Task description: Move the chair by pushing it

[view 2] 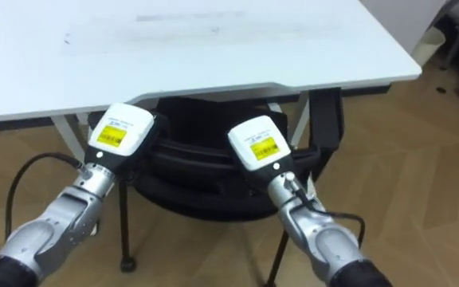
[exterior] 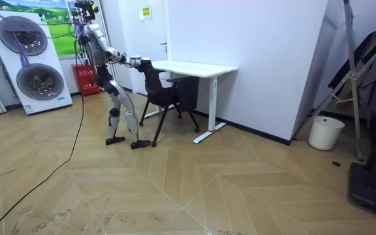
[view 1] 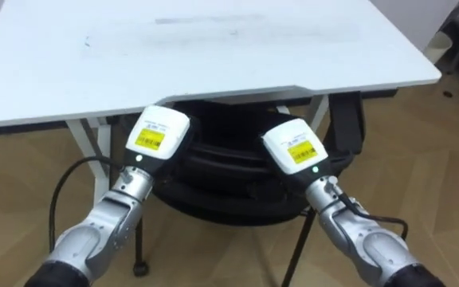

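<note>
The left hand point(view 1: 159, 131) and the right hand point(view 1: 293, 145) are each covered at the back by a white, rounded-square shell, on which a yellow label is stuck. Behind each shell a small green light is seen, then a ribbed silver wrist and a grey forearm. Black cables are looped beside both wrists.

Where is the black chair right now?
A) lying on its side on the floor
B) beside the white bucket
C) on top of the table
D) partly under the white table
D: the chair stands upright, partly beneath the table at its near edge, with the left hand and right hand at its backrest.
</note>
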